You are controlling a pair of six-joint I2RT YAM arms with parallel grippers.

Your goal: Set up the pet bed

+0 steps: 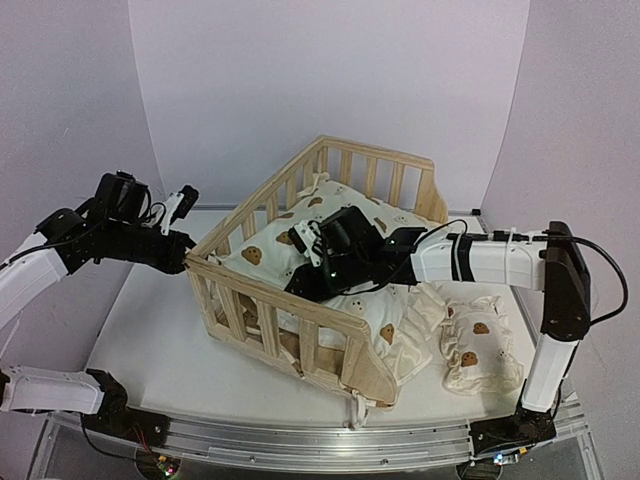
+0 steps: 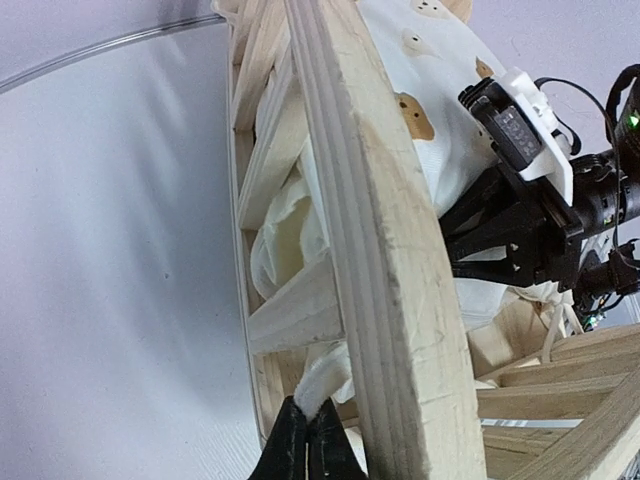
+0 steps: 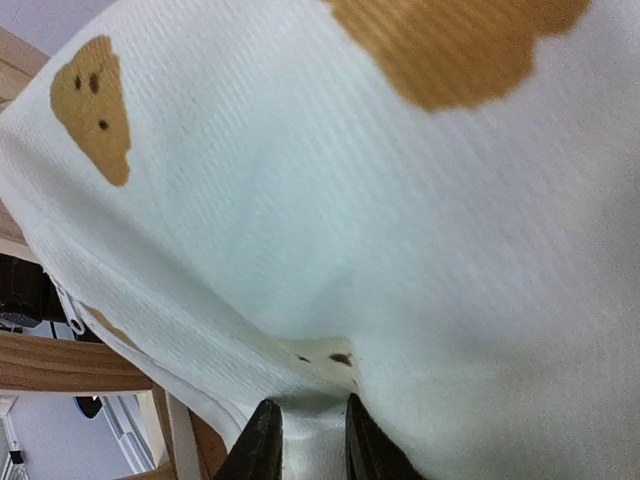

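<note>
The cream bear-print cushion (image 1: 395, 320) should be drawn flat evenly, without the frame being dragged. The left tool (image 2: 305, 450) is pinched shut on its cloth at the slats, and the right tool (image 3: 308, 440) is clamped on a fold inside. The light pine slatted pet bed (image 1: 262, 300) stands on the white table (image 1: 150, 340), its open side facing right. Its long axis runs from front left to back right.

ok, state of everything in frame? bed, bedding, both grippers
pet bed: upright on the table
cushion: in the bed, bunched, one edge spilling out on the right side
pillow: outside the bed, lying on the table to its right
left gripper: shut on a strip of cushion fabric outside the rail
right gripper: pinching a cushion fold inside the bed
</note>
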